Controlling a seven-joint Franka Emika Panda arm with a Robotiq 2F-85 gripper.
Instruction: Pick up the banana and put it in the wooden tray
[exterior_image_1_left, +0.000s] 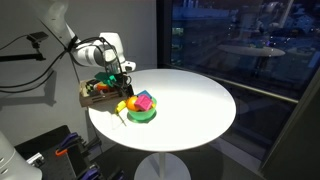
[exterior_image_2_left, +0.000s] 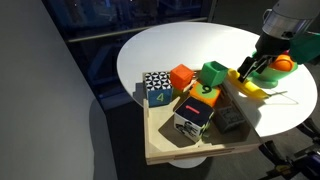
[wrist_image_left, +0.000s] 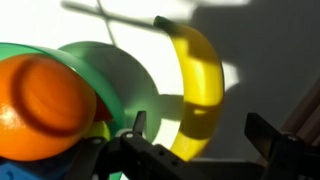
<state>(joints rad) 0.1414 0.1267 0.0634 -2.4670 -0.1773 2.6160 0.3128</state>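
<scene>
In an exterior view the wooden tray (exterior_image_2_left: 160, 152) lies nearest, crowded with blocks (exterior_image_2_left: 195, 110). A release onto them may let the banana roll out.

Beyond it, the banana (wrist_image_left: 200, 85) rests on the counter (exterior_image_2_left: 170, 45) between the spread jaws of the gripper (wrist_image_left: 198, 122), not yet pinched.

Just beside it, to the left in the wrist view, sits the green bowl (wrist_image_left: 115, 75) holding the orange fruit (wrist_image_left: 40, 100). An off-centre closure may push the curved banana sideways or catch the bowl rim.
</scene>
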